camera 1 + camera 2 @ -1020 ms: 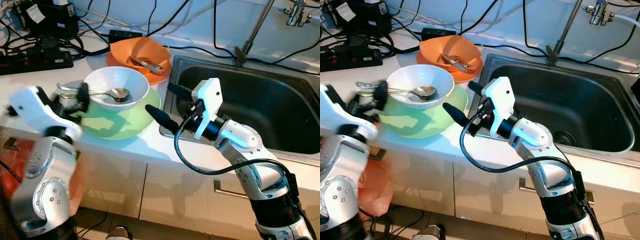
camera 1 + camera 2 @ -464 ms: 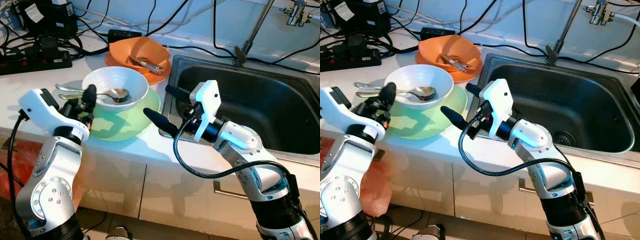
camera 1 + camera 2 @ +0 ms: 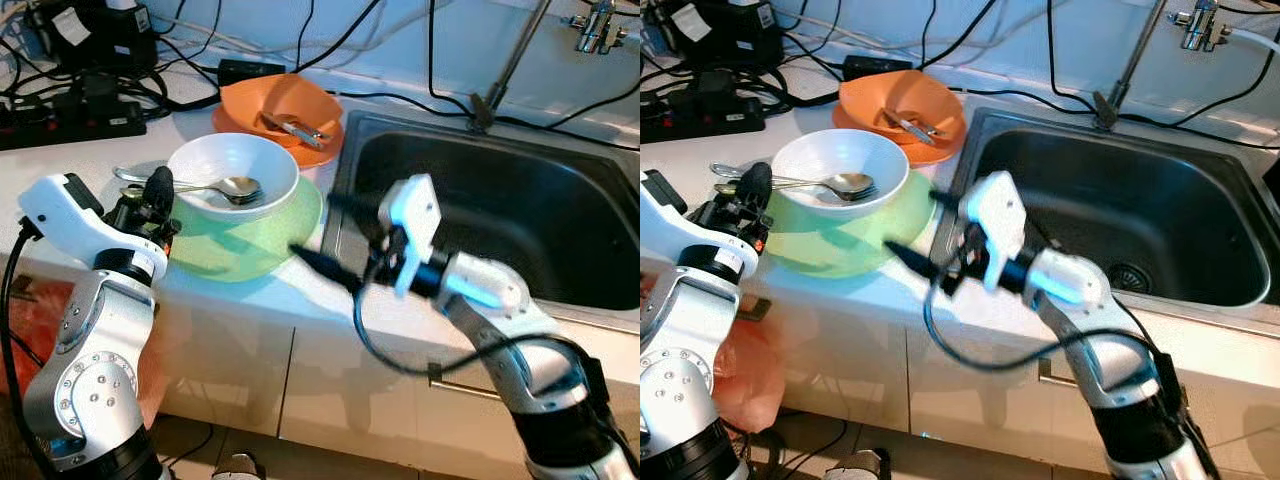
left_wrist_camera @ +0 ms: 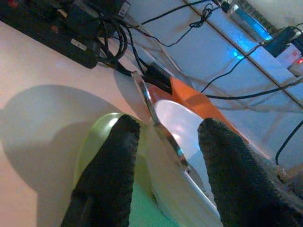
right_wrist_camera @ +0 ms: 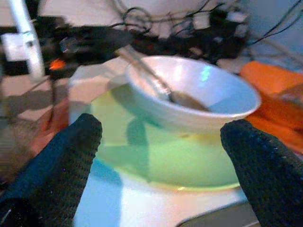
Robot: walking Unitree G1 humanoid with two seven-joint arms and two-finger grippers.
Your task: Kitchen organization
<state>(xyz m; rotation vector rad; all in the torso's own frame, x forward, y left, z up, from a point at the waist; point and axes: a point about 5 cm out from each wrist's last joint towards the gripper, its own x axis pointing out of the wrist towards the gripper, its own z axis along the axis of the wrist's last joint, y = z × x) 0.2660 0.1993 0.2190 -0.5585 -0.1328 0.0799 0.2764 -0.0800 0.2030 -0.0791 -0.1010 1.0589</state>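
Here, a white bowl (image 3: 232, 175) sits nested in a wider green bowl (image 3: 250, 240) on the white counter (image 3: 60, 160), just left of the steel sink (image 3: 520, 210); a spoon (image 3: 225, 187) lies in the white bowl, its handle jutting over the rim toward the robot's left side, with a second handle close beside it; behind, an orange bowl (image 3: 285, 110) holds more cutlery (image 3: 297, 129); black cables and a power strip (image 3: 70, 118) crowd the back of the counter.

The left gripper (image 3: 150, 200) hovers at the left rim of the bowls, fingers spread apart and holding nothing; in its wrist view the spoon handle (image 4: 156, 120) runs up between the two fingers (image 4: 111, 175). The right gripper (image 3: 925, 235), blurred, reaches from the sink side toward the stack's right edge, its fingers wide apart and empty; its wrist view looks straight at both bowls between them.

My guess is that the bowls are rigid and glossy, so likely slippery; the white one looks ceramic, which would make it breakable and fairly heavy. The thin rim is the natural place to pinch, one finger inside and one outside; the spoons are light but loose, likely to slide or rattle out if a bowl tips; taking a spoon by its overhanging handle looks easiest.
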